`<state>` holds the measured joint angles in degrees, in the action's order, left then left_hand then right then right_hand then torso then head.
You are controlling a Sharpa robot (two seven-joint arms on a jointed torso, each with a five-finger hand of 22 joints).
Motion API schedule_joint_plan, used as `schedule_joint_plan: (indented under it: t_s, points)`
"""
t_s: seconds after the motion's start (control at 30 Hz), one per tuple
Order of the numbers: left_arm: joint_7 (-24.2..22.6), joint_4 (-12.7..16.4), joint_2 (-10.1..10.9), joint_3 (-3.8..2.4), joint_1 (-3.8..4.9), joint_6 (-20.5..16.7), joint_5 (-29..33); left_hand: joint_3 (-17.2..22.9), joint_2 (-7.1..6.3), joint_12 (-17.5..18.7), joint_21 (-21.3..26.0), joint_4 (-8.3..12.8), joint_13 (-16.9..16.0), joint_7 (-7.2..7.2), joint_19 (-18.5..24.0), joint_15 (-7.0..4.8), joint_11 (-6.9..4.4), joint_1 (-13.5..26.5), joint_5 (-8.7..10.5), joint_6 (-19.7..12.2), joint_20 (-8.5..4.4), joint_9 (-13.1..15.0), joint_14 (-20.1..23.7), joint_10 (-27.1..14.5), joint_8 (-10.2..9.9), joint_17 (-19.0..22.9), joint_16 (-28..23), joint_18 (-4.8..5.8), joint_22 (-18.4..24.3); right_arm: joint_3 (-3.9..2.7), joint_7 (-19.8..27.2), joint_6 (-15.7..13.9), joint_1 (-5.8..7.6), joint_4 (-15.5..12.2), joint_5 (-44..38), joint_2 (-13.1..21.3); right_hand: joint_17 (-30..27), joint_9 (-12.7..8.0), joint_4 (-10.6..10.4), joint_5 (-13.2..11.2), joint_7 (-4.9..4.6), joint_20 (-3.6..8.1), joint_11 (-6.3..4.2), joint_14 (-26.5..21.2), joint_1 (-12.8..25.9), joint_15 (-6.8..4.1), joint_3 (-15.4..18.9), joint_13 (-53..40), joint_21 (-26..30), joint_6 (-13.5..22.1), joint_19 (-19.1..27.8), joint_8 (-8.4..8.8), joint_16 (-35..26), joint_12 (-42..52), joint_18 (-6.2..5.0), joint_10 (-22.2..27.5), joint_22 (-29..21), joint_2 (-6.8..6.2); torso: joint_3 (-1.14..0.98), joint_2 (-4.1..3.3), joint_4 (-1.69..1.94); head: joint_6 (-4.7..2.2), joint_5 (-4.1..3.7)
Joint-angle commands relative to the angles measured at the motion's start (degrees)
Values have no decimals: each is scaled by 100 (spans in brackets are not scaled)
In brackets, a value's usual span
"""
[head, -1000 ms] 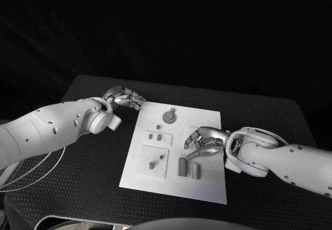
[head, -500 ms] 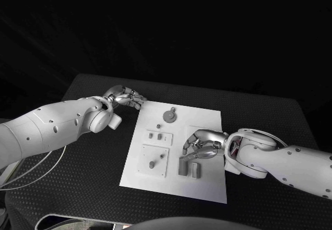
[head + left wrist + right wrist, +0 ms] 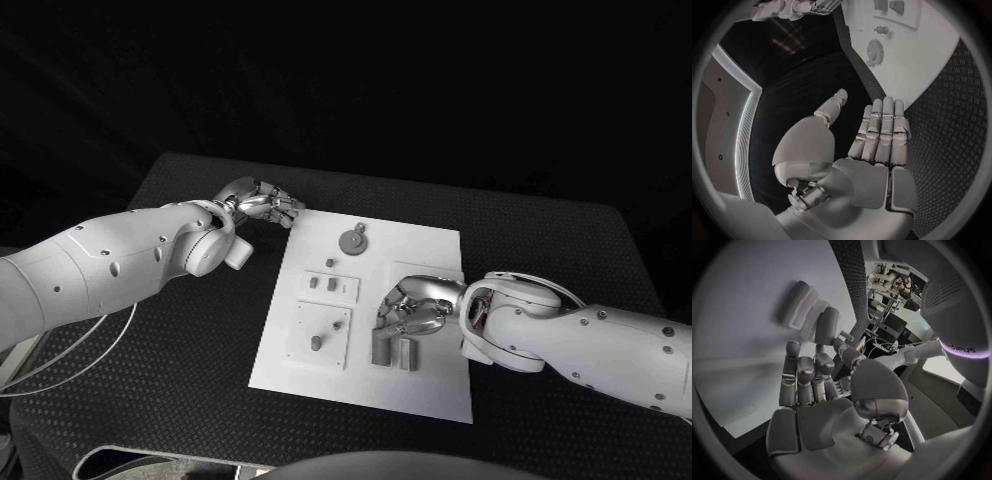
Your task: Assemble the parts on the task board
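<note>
Black table (image 3: 173,400) holds the white task board (image 3: 426,385) in its middle. Grey parts (image 3: 392,352) lie on it. Right hand (image 3: 411,308) hangs just above them, fingers loose, holding nothing. Left hand (image 3: 263,204) lies flat and empty beside the board's far corner

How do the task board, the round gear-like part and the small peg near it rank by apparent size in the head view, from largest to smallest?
1. task board
2. round gear-like part
3. small peg

The differences are clear, so camera distance does not change the order.
</note>
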<state>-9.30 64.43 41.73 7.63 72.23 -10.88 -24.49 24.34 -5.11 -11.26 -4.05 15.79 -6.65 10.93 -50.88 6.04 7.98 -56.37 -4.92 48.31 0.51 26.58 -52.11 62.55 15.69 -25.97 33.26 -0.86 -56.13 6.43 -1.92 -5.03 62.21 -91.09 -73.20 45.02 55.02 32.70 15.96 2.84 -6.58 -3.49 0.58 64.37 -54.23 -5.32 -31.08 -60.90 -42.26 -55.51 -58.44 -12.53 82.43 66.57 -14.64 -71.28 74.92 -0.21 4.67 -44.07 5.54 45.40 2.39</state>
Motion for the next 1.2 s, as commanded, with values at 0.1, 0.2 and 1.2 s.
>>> schedule_joint_plan:
  t_s: [0.1,0.2,1.2]
  points:
    - [-19,5,-5,-2,1,79,20,-15,8,-13,10,-34,-6,12,37,16,2,65,24,-51,-3,-8,24,-56,-3,-15,-32,-22,11,43,30,219,-58,4,-227,-3,-12,-22,3,14,-14,-1,-30,-19,27,-34,24,1,-37,-19,43,11,32,44,-36,0,115,37,-1,-3,-4,2,8]
    - [-16,6,-4,-2,1,76,20,-14,12,-11,10,-42,-6,13,38,17,4,78,24,-55,-2,-10,25,-62,-5,-20,-36,-22,13,45,32,220,-60,-1,-205,-5,-19,-27,-5,15,-10,-1,-33,-21,38,-34,19,-4,-40,-45,43,1,39,53,-36,-3,114,89,-3,-3,-9,-5,10]
    - [-1,4,-3,2,1,96,20,-4,36,-9,11,-84,-5,21,52,20,11,133,22,-79,0,-18,31,-83,-10,-47,-62,-24,22,45,142,-113,-86,91,-628,52,-81,35,88,16,156,30,-195,-27,-400,-174,1,-81,-107,-424,58,-216,113,151,-36,-42,117,320,-1,-5,-6,5,18]
